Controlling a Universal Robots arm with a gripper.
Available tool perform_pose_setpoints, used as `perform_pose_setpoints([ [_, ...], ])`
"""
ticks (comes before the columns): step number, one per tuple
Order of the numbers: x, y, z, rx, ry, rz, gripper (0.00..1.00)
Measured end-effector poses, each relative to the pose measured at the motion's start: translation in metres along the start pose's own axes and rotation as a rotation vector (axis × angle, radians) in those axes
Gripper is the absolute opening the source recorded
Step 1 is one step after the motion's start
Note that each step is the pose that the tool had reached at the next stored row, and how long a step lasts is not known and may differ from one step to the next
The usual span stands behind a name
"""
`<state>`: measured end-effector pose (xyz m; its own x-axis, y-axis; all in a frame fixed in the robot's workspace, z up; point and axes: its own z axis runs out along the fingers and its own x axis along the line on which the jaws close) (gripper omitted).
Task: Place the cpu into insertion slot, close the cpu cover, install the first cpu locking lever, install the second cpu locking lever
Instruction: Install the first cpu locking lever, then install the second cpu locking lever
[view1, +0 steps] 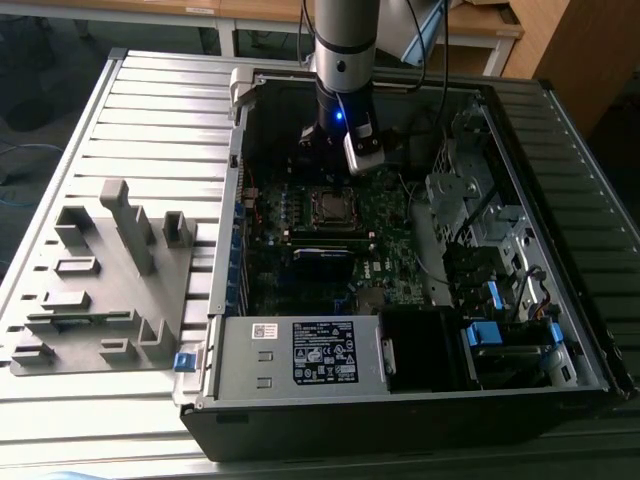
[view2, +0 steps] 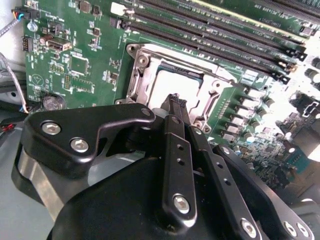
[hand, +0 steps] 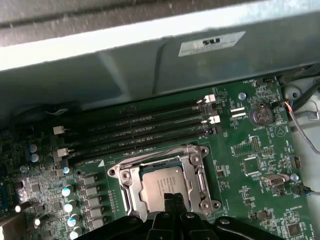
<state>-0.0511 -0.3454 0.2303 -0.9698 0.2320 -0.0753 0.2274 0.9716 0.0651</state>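
— While my claw hangs over the near edge of the socket, what do you read?

— Tips pinched narrow, nothing between them. Just beyond them the cpu sits in the insertion slot, with the cpu cover lying flat around it. The memory slots are beyond that.

— Levers?

— I can't tell whether they're latched.

— I judge this is lever work. I'd keep the tips low and closed, bear only on the lever wire, stay off the chip's lid and the circuit board, and press slowly.
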Motion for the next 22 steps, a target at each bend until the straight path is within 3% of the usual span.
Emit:
perform_pose_setpoints([
  [22,-0.0005,-0.0004,-0.0050,-0.0001,0.0001,0.000,0.11],
])
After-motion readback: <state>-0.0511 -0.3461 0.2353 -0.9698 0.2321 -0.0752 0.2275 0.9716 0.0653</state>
